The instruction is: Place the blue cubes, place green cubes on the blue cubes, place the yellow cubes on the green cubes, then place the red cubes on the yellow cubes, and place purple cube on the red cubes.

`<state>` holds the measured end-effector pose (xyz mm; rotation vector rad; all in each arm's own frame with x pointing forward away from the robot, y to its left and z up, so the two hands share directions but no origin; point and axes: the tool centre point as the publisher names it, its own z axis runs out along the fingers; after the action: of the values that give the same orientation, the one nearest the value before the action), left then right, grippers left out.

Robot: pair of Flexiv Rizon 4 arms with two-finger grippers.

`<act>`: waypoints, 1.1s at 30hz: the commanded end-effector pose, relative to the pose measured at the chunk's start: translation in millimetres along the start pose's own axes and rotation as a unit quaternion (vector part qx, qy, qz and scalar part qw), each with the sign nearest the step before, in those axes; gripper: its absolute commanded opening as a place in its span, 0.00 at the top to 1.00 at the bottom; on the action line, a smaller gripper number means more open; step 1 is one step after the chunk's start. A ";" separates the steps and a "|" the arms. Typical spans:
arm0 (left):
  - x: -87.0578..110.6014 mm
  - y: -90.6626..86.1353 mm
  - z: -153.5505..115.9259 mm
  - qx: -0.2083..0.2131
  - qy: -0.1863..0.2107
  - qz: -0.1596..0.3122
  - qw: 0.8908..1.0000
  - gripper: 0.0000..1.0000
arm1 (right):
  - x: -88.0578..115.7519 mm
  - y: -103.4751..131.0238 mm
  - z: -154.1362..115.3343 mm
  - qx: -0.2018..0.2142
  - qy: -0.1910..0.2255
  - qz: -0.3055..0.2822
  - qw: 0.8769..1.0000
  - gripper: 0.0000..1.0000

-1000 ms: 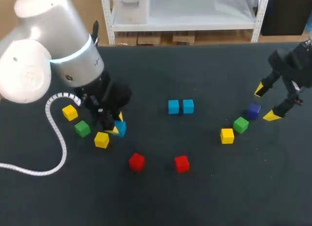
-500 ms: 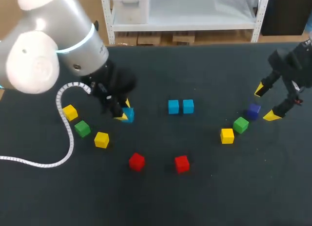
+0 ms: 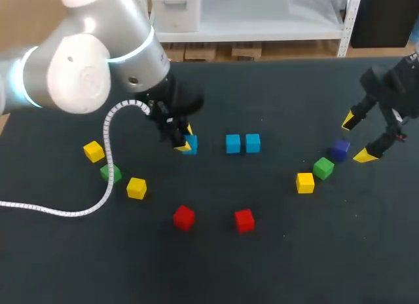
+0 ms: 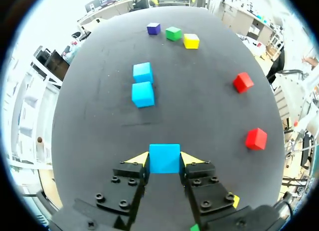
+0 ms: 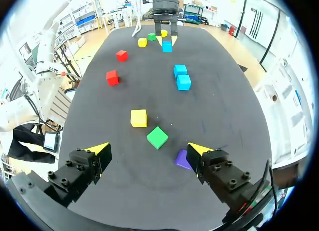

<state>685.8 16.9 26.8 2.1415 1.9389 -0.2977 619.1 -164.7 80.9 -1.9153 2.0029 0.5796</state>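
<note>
Left of the bench's (image 3: 281,265) middle, the left pincer (image 3: 185,141) clamps a blue cube (image 3: 190,145) between its yellow tips, two flat sides square against the fingers, every edge equal. Ahead of it a blue pair (image 3: 233,143) sits just side by side, their row running across the bench. Far right, the right pincer (image 3: 357,139) gapes wide beside a purple cube (image 3: 339,149). A green cube (image 3: 323,168) and a yellow cube (image 3: 305,183) trail diagonally from it. Two red cubes (image 3: 184,217) lie nearer the front.
</note>
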 end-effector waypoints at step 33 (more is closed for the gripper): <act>-37.5 24.6 37.3 0.026 0.001 -0.046 0.999 1.00 | 0.3 -0.3 0.4 0.000 -0.001 -0.001 1.000 0.00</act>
<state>702.9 -30.5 4.4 2.0817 2.0510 -0.3636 619.0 -164.7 80.9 -1.9153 2.0029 0.5796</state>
